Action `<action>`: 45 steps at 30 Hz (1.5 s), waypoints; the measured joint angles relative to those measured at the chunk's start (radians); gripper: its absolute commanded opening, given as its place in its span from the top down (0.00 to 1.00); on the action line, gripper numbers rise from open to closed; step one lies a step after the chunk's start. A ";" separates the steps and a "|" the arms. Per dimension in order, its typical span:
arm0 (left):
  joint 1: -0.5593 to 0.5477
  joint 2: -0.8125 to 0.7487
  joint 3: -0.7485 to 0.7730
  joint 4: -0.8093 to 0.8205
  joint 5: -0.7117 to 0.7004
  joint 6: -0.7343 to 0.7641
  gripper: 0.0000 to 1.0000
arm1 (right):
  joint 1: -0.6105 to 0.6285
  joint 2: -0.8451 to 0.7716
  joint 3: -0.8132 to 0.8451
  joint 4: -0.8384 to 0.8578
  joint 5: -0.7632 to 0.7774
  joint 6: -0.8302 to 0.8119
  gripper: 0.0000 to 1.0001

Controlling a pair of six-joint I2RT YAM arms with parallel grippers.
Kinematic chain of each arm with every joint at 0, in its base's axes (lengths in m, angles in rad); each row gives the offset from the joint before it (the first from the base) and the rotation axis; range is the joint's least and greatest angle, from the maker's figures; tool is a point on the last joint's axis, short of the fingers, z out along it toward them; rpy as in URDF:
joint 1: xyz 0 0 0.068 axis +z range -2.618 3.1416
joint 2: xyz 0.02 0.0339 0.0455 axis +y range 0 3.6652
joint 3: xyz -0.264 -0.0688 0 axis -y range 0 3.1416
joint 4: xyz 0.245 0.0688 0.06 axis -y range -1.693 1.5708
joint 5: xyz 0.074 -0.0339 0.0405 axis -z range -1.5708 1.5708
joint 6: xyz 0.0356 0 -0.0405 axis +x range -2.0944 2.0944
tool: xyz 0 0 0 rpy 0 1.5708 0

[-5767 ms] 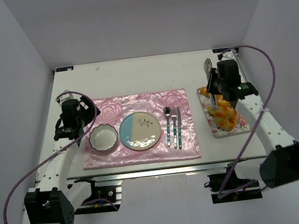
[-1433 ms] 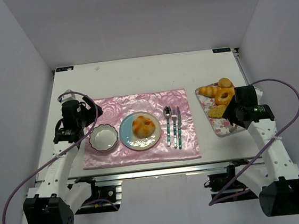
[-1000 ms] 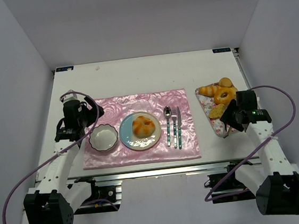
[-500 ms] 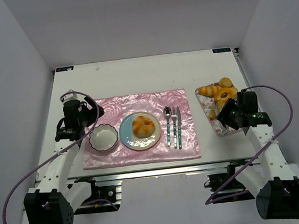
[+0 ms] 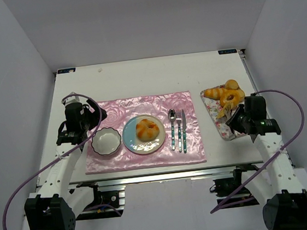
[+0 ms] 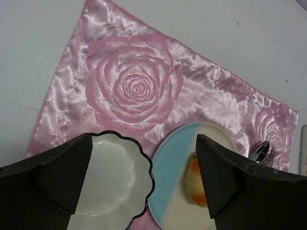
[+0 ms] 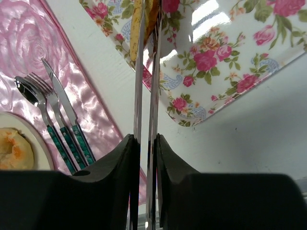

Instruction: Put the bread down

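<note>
Lower right of the top view: the right tool [image 5: 236,120] hangs over the near end of a flowered tray [image 5: 225,133]. Its wrist view shows the right tool clamped on thin metal tongs [image 7: 137,86], whose blades are nearly together.

Left of the top view: the left tool [image 6: 144,143] hovers with its fingers wide apart above a white bowl [image 5: 105,141].

Centre: the bread [image 5: 148,129], a round golden bun, sits on a blue and cream plate [image 5: 131,142] on a pink mat [image 5: 142,108]. Cutlery [image 5: 178,130] lies just right of the plate. More rolls [image 5: 225,93] fill the tray's far end. Beyond is bare white worktop [image 5: 138,78].

The placing looks unfinished. To finish well, the right arm should probably use the tongs to bring another piece from the tray to the plate, away from the cutlery, and set it by the bun.

Hard to make out: the tongs' tips are cut off at the top of the right wrist view. Something yellow shows by the blades there, and I cannot tell whether it is pinched. The left wrist view hides half the bun behind a finger.
</note>
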 measured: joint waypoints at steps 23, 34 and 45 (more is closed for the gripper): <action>0.000 -0.027 0.000 -0.040 -0.008 -0.009 0.02 | 0.890 0.153 0.253 0.124 -0.245 -0.206 0.91; 0.000 -0.058 0.000 -0.093 -0.055 -0.047 0.02 | 1.122 0.582 0.494 0.077 0.091 -0.274 0.80; 0.000 -0.062 0.000 -0.095 -0.054 -0.047 0.02 | 1.158 0.676 0.542 0.061 0.118 -0.330 0.69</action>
